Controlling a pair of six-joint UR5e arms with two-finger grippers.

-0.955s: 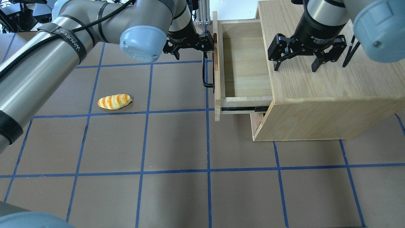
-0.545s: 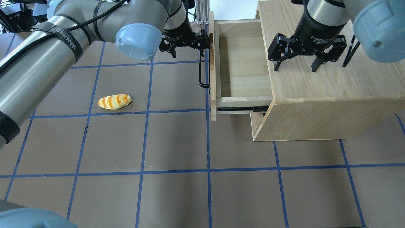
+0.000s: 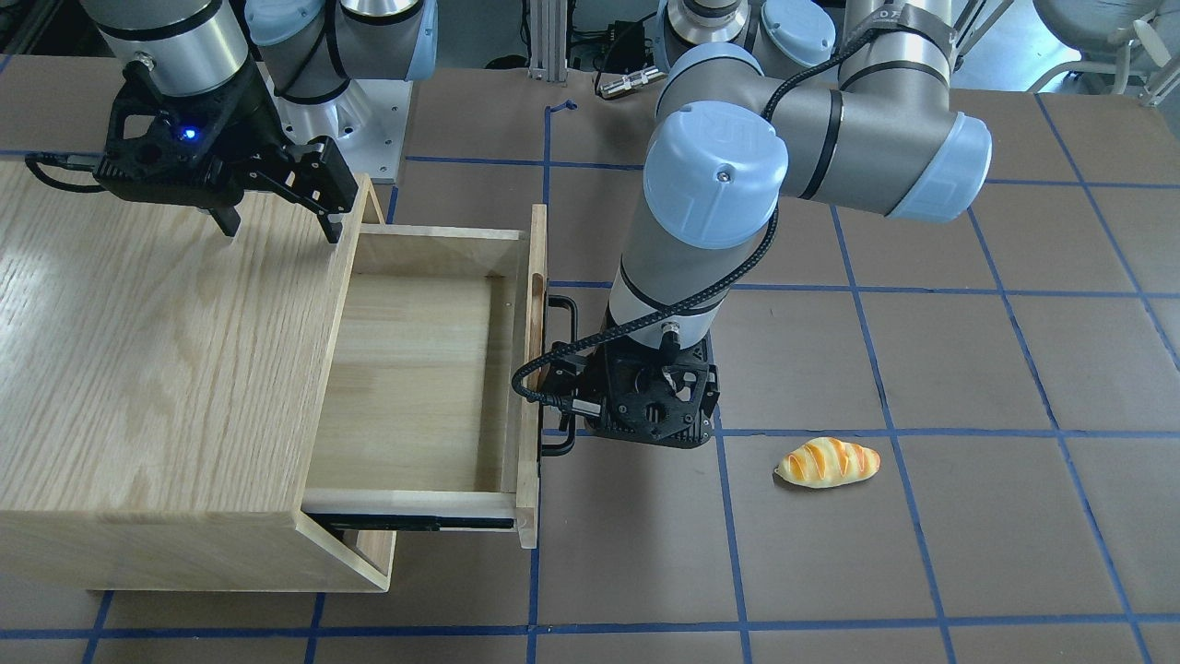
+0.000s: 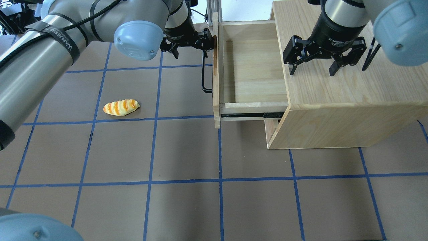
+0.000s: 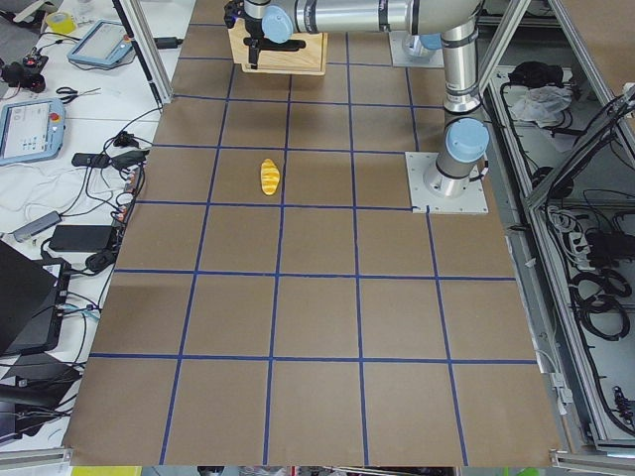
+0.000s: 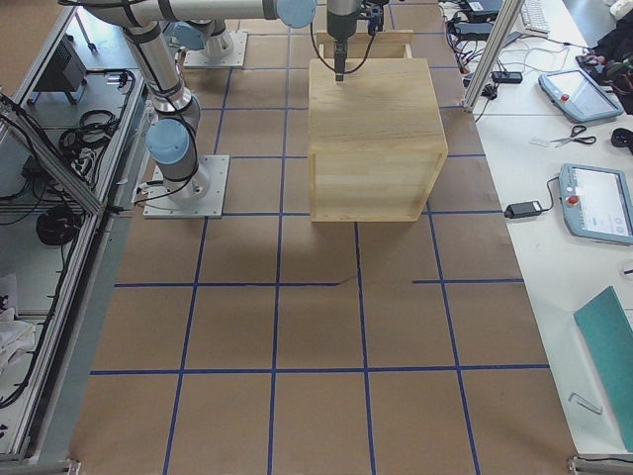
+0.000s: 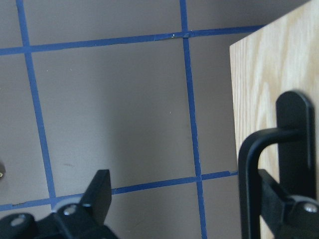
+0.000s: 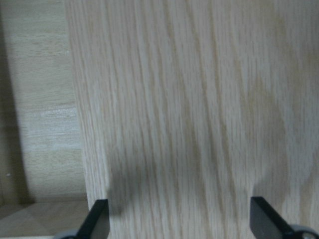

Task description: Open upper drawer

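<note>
The upper drawer (image 4: 250,67) is pulled far out of the oak cabinet (image 4: 351,83), and its light-wood tray (image 3: 415,369) is empty. The black bar handle (image 4: 204,77) sits on its front panel (image 7: 264,84). My left gripper (image 4: 188,46) is open at the far end of the handle (image 7: 249,184). One finger (image 7: 286,199) is hooked between the bar and the panel, and the other finger (image 7: 99,191) is out over the table. My right gripper (image 4: 312,68) is open and empty, just above the cabinet top (image 8: 199,99) by the drawer opening.
A striped bread roll (image 4: 121,107) lies on the brown table left of the drawer; it also shows in the front-facing view (image 3: 828,462). A lower drawer front (image 4: 271,129) sits closed under the open one. Blue tape lines grid the table.
The drawer has slid further out of the cabinet, leftward in the overhead view, and my left gripper moved with the handle. The right gripper has not moved.
</note>
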